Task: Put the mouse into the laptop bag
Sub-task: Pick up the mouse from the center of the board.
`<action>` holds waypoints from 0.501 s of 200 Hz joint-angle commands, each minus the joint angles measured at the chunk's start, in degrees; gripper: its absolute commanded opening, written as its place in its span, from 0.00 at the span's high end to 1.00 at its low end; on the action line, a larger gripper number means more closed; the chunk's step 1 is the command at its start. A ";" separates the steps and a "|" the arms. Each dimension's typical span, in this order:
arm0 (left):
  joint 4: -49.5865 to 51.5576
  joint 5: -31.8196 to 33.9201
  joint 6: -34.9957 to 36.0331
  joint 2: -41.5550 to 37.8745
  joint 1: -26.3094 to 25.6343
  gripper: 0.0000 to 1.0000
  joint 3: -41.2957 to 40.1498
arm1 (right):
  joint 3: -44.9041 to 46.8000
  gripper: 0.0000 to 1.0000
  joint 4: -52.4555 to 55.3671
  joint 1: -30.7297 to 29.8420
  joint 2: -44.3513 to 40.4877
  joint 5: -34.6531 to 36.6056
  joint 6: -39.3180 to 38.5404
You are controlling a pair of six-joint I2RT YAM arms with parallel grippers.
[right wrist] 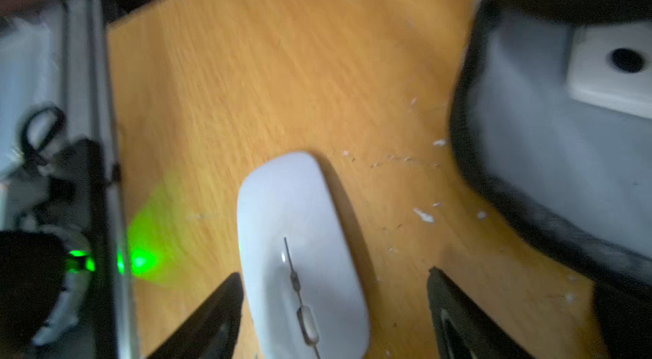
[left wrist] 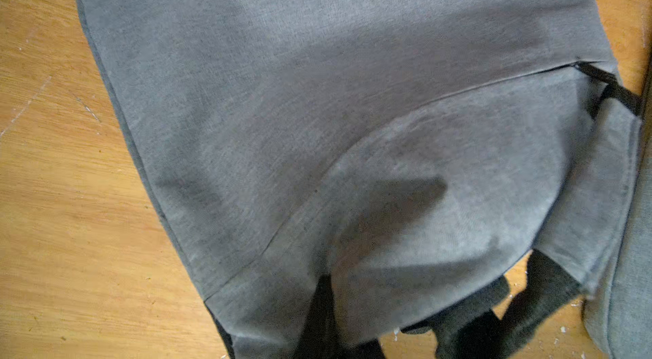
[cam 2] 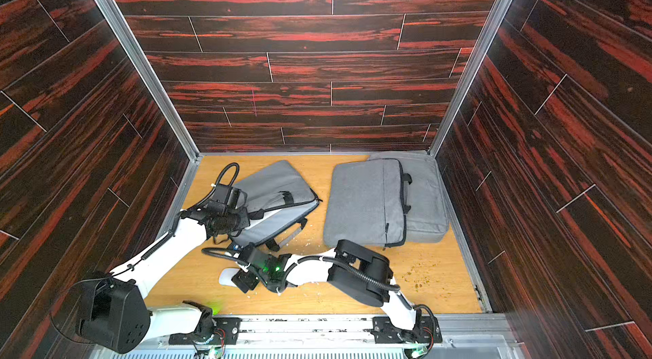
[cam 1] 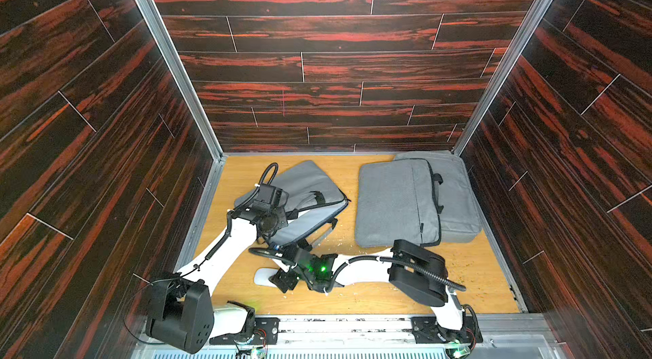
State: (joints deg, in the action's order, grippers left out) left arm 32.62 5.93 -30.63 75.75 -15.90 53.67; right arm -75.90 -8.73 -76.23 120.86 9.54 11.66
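1. White mouse [right wrist: 300, 255] lies flat on the wooden table [right wrist: 282, 75], near its front edge, outside the grey laptop bag [cam 1: 310, 180]
2. Right gripper [right wrist: 334, 276] straddles the mouse, fingers wide, one just beside it
3. Left gripper [cam 1: 273, 221] is closed at the bag's raised flap; any grip on fabric is hidden

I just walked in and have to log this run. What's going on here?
The right gripper hangs open over the white mouse on the table, with its fingers on either side of it, not gripping yet. The left gripper is shut on the open bag, seemingly holding it open so the pale lining shows. Two more gray bags lie stacked in the far corner, untouched.
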 commanded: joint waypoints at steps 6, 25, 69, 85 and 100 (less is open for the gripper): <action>-0.19 -1.18 -0.62 0.10 0.43 1.00 1.55 | -4.22 0.20 6.25 -1.88 4.98 1.91 -3.56; -0.36 -1.35 -0.74 -0.16 0.51 1.00 1.22 | -5.42 0.22 7.63 -2.26 5.72 2.06 -3.97; -0.72 -1.46 -1.14 -0.25 0.61 1.00 0.78 | -7.91 0.27 12.16 -2.44 7.52 1.43 -3.22; -0.80 -1.63 -1.18 -0.36 0.61 1.00 0.68 | -7.98 0.33 13.17 -2.44 7.73 1.43 -3.12; -0.81 -1.72 -1.18 -0.47 0.61 1.00 0.73 | -7.71 0.36 13.50 -2.45 7.73 1.97 -2.88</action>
State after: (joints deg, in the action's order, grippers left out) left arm 32.58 5.30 -30.79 75.77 -15.64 53.67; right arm -82.78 1.43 -78.41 125.51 11.16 9.15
